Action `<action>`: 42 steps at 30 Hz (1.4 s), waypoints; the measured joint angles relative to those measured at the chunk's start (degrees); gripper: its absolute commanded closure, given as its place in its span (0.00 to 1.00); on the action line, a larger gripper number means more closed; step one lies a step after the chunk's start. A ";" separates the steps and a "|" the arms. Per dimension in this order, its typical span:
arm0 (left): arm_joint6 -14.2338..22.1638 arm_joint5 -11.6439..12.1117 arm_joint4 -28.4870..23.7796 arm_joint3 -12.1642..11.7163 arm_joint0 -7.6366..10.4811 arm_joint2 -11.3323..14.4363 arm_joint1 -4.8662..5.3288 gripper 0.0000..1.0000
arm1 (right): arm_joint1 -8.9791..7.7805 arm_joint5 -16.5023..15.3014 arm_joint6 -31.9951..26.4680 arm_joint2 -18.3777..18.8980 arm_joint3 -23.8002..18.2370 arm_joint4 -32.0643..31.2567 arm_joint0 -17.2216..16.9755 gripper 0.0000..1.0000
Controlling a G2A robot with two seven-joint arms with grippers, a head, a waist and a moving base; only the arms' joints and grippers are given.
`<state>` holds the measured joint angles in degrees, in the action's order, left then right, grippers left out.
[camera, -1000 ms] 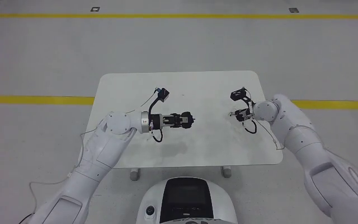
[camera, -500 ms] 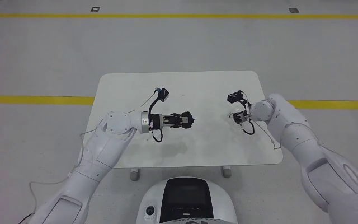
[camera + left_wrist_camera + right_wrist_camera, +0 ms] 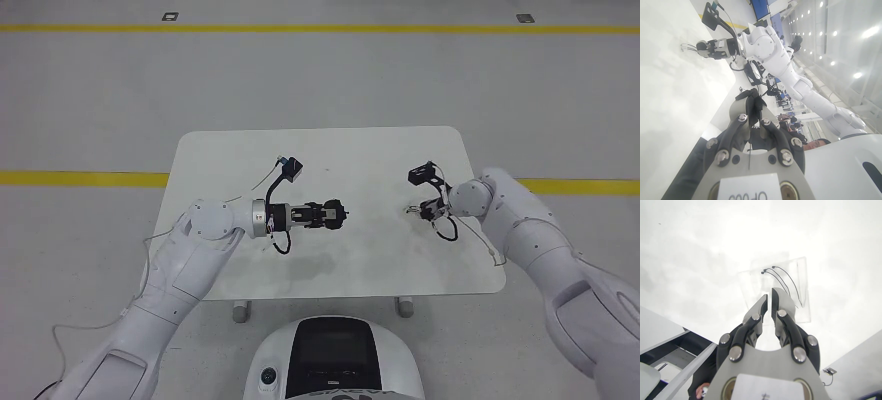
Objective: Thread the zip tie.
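The white table (image 3: pixel 300 150) serves as the reference surface. The left gripper (image 3: pixel 753 98) hangs over the middle of the table, with its fingers pointing toward the table's right side. Its jaws are pressed together on the held zip tie (image 3: pixel 749 157), a thin black strip that runs back between the finger linkages toward the wrist. How much of the strip sticks out past the fingertips cannot be made out.

A clear tray (image 3: pixel 802 285) lies flat on the right-hand part of the table. Three loose zip ties (image 3: pixel 780 277) rest on it side by side, all black and gently curved. Their square heads point toward the table's middle and their tails toward its right edge.

The right gripper (image 3: pixel 769 298) sits low over the table at the tray, its tips just beside the tails of the loose ties. Its fingers are almost together, leaving only a narrow slit, and nothing is seen between the pads. The two grippers face each other across the table, well apart.
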<state>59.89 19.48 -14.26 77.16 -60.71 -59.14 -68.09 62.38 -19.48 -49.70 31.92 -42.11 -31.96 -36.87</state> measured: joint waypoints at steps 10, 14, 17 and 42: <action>0.00 0.00 0.00 0.00 0.00 0.00 0.00 1.00 | 0.57 0.00 4.20 -3.13 1.62 0.00 0.75 0.84; 0.00 0.00 0.00 0.00 0.00 0.00 0.00 1.00 | 1.02 0.00 7.06 -4.36 2.81 -0.70 1.07 0.86; 0.00 0.00 0.00 0.00 0.00 0.00 0.00 1.00 | 1.38 0.00 8.62 -5.30 3.83 -1.75 1.27 0.84; 0.00 0.00 0.00 0.00 0.00 0.00 0.00 1.00 | 4.99 0.00 12.22 -8.44 11.58 -2.81 2.74 1.00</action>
<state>59.89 19.48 -14.26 77.16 -60.71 -59.14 -68.09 67.37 -19.48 -37.48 23.48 -30.53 -34.77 -34.13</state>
